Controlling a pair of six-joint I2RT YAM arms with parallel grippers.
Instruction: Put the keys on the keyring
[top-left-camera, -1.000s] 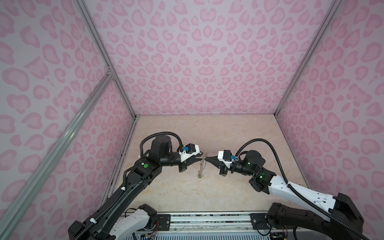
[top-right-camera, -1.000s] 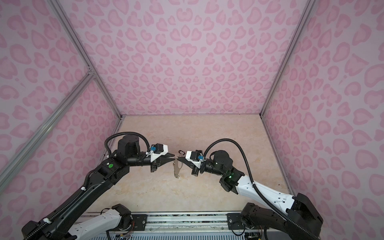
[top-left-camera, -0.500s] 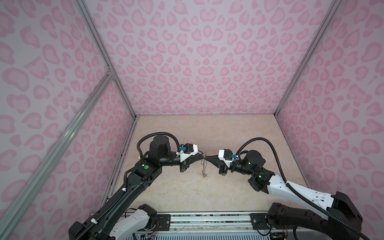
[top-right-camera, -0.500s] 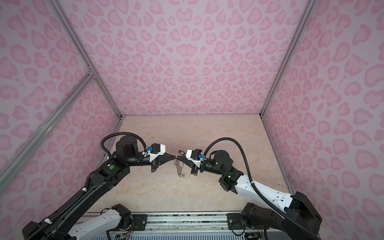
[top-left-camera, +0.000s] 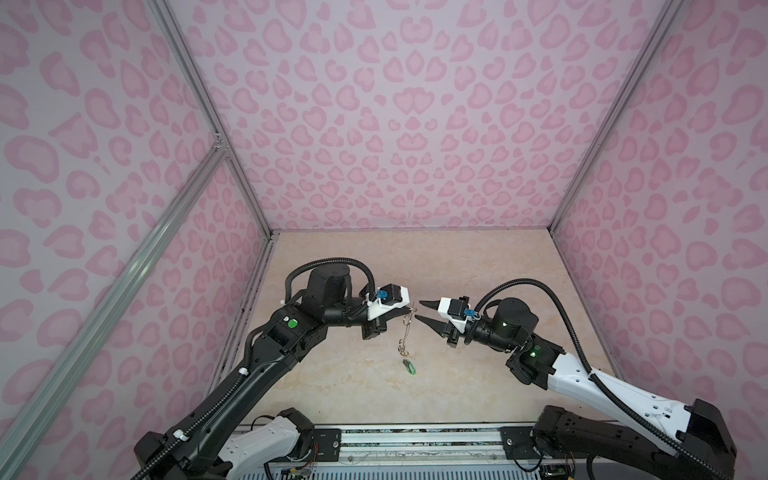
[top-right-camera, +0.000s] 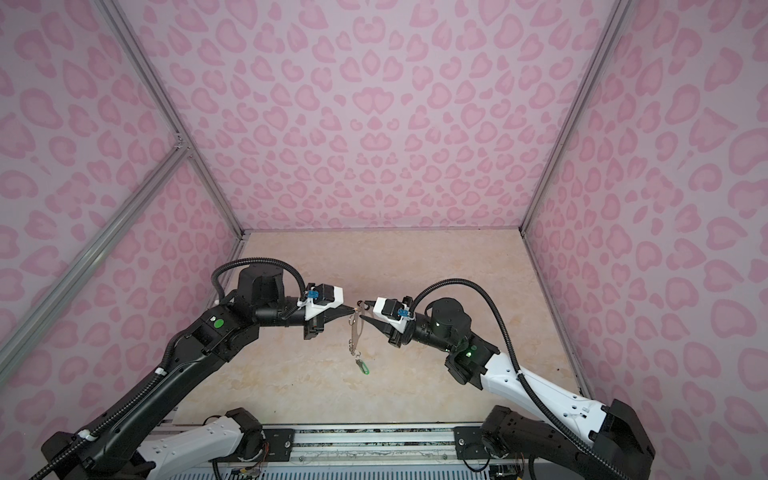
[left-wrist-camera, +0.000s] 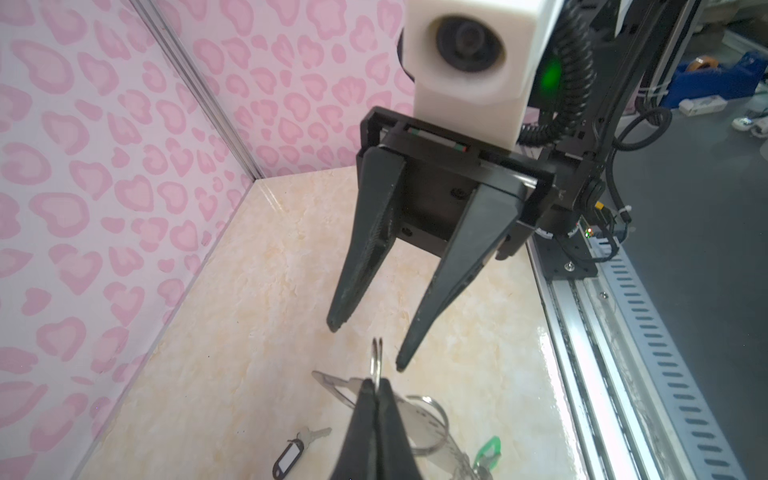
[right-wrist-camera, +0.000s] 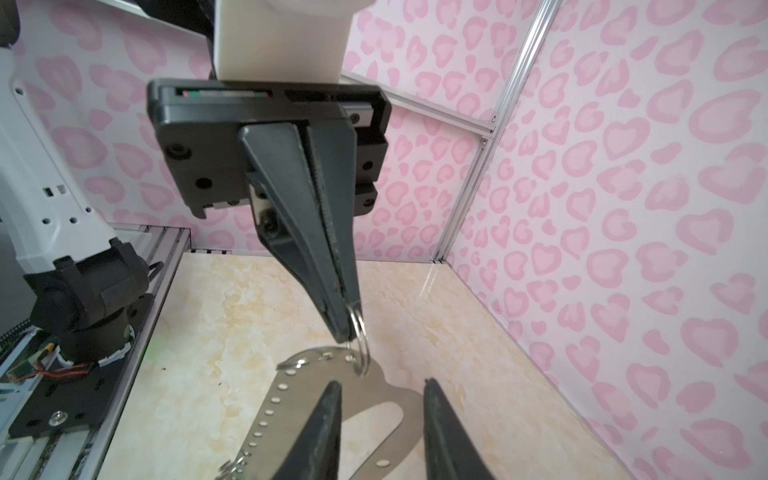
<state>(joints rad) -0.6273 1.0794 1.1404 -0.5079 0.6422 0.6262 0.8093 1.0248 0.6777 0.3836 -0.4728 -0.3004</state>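
Tip to tip above the middle of the table (top-left-camera: 415, 257), the left gripper (top-left-camera: 409, 309) and right gripper (top-left-camera: 419, 310) leave almost no gap between them. That gap holds a split ring (left-wrist-camera: 376, 357) pinched in the left's closed tips, the right's parted jaws just short of it. Straight below, the hanging keyring (top-left-camera: 405, 332) plate and its dangling green-tag key (top-left-camera: 409, 368) block the drop to the surface. A black-tag key (left-wrist-camera: 289, 455) lies flat on the table near that line. The far half of the table is open in both top views, as is the strip toward the right; pink patterned walls (top-left-camera: 415, 124) close three sides, a metal rail (top-left-camera: 415, 442) the front
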